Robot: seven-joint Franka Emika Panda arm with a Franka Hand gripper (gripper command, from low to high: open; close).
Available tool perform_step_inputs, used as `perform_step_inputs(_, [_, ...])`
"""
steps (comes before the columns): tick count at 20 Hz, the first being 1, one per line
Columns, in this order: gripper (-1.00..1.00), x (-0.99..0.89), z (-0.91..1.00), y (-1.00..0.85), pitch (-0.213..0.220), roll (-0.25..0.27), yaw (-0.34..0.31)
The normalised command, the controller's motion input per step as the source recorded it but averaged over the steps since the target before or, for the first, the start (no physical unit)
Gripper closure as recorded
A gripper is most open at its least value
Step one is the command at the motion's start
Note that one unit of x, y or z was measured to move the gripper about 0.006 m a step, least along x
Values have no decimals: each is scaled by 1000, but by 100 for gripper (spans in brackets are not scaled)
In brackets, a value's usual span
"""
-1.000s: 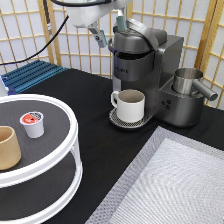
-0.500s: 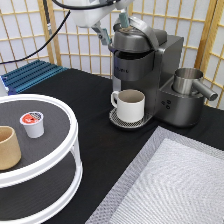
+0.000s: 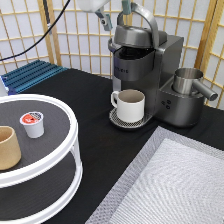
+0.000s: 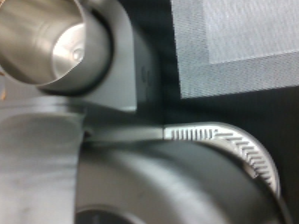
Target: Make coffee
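Observation:
The coffee pod [image 3: 32, 122], white with a red-orange foil top, stands on the upper tier of a white round stand [image 3: 70, 150] at the exterior view's left. The grey coffee machine [image 3: 165, 70] stands at the top middle with its lid raised over a dark opening. A white mug [image 3: 131, 105] sits on its drip tray. My gripper [image 3: 116, 14] is at the exterior view's top edge, just above the lid and beside its arched handle. It is open and holds nothing. The wrist view shows the machine's lid [image 4: 168, 185] from close above.
A tan handleless cup [image 3: 7, 147] stands on the stand near the pod. A steel pitcher [image 3: 189, 82] sits on the machine's right side, also in the wrist view [image 4: 41, 42]. A grey mat [image 3: 170, 185] lies at the bottom right, a blue rack [image 3: 30, 75] at the left.
My gripper has risen a little, toward the exterior view's top edge above the lid. The pod, mug and cup have not moved.

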Motion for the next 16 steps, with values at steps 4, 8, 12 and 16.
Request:
perform_step_inputs(4, [-100,369,504,723,292,-120,0])
perform_step_inputs(8, [-100,385,613,695,273,-159,0])
perform_step_inputs(12, [-100,457,614,654,239,-199,0])
perform_step_inputs(16, [-100,625,431,609,208,-217,0])
